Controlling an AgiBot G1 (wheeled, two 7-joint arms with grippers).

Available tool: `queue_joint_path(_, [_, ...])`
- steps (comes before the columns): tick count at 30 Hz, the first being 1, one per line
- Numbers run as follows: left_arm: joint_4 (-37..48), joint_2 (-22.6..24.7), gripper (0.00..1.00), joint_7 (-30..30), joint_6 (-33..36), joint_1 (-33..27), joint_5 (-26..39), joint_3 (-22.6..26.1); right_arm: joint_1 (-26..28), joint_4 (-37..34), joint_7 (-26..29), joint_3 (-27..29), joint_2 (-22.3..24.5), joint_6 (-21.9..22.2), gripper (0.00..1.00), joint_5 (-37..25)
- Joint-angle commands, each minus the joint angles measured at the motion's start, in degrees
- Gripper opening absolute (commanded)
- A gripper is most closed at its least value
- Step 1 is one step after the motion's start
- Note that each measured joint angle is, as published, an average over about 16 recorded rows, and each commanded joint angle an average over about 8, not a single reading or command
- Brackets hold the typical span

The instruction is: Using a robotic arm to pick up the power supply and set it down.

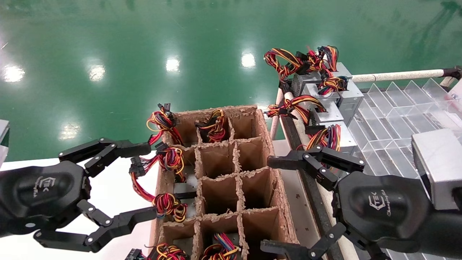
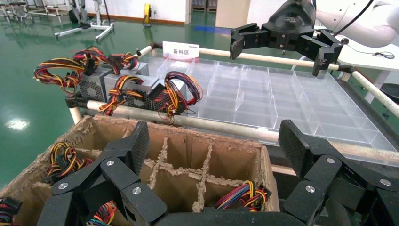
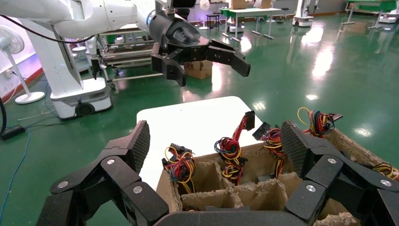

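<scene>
Several power supplies with red, yellow and black wire bundles: several (image 1: 182, 189) sunk in cells of the partitioned cardboard box (image 1: 269, 144), others (image 1: 326, 92) lined up along the left edge of the clear divided tray (image 1: 393, 108) at the far right. Left gripper (image 1: 142, 182) spread wide and holding nothing, just left of the box beside the wire bundles. Right gripper (image 1: 267, 204) equally wide open and empty, poised between box and tray.

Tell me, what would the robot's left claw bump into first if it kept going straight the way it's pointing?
Probably the cardboard box, at its near wall or the wire bundles sticking out there. The left gripper, jaws open, points toward that side, though depth is unclear.
</scene>
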Motion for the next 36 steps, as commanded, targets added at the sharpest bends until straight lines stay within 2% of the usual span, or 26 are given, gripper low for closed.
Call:
queue_joint_path(1, [0.0,0.0,1.0,0.0,0.0,0.0,0.0,0.0,0.0,0.0,0.0,0.0,0.0,0.0,1.0,0.0])
queue_joint_path(36, [0.0,0.0,1.0,0.0,0.0,0.0,0.0,0.0,0.0,0.0,0.0,0.0,0.0,0.0,1.0,0.0])
